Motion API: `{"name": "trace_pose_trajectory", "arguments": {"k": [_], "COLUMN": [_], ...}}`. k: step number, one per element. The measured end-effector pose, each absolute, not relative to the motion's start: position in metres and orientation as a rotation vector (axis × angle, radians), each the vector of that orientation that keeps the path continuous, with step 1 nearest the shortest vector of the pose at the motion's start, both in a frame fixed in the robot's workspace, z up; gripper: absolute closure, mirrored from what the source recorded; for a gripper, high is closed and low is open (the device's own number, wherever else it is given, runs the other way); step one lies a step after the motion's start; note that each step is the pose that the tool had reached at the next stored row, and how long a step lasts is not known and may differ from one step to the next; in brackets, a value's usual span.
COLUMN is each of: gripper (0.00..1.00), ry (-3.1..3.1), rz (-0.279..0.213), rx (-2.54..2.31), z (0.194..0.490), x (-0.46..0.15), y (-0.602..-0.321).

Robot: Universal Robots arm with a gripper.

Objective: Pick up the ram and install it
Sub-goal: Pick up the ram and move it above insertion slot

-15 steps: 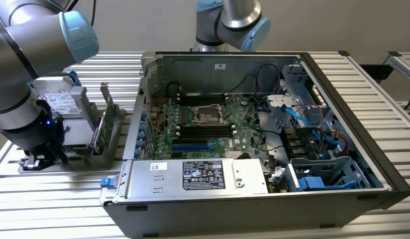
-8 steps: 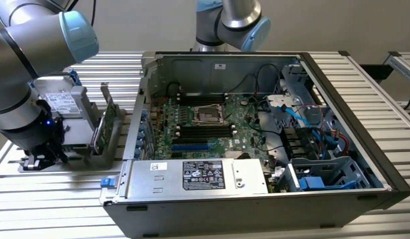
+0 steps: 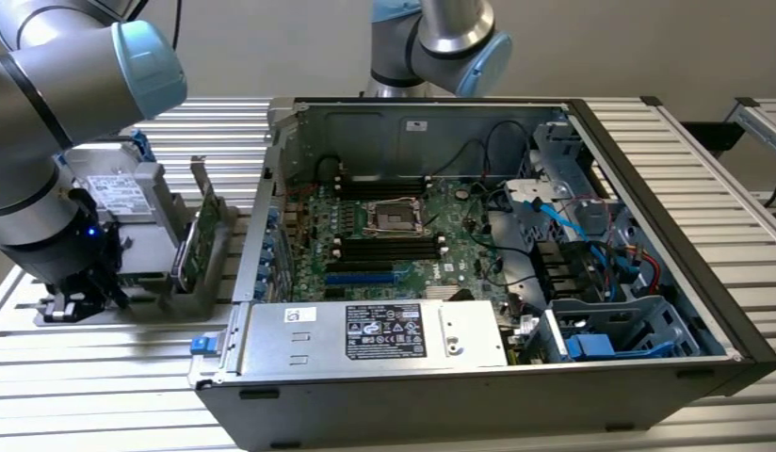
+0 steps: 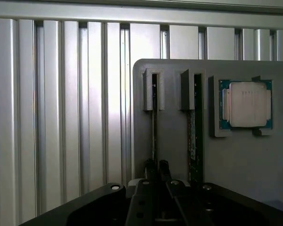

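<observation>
End effector — barely parted — pinches the ram.

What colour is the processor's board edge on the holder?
Teal-green, framing a silver lid; the wrist view shows the processor best.

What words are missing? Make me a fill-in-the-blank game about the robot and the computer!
1. The case lies with its top side ____.
2. The gripper is on the exterior view's ____ of the case.
3. The holder has ____ rams standing in its slots.
4. The chip beside them is shaped like a ____.
Missing words: open; left; two; square.
</observation>
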State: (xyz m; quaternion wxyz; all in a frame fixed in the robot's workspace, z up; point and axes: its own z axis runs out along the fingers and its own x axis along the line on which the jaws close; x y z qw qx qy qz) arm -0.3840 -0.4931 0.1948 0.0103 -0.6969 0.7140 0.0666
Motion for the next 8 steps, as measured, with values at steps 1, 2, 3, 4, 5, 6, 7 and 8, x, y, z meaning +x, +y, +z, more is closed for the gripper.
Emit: {"name": "trace_pose_trajectory", "arguments": {"k": [1,2,3,4,5,6,7,8], "gripper": [0.86,0.86,0.86,0.86,0.86,0.86,0.86,0.86], "ry": [2.228,2.228,2.228,2.227,2.227,2.227,2.227,2.227], "rz": [0.208,0.209,0.209,0.21,0.21,0.21,0.211,0.211], "rx": [-2.175,-2.175,-2.175,-2.174,-2.174,-2.174,-2.174,-2.174], "z": [0.1954,0.1964,0.1974,0.1986,0.1998,0.201,0.2023,0.2037], "x": [-0.384,-0.384,-0.384,-0.384,-0.384,-0.3841,-0.3841,-0.3841], "y": [-0.4931,-0.4932,-0.4932,-0.4932,-0.4932,-0.4932,-0.4931,-0.4931]}}
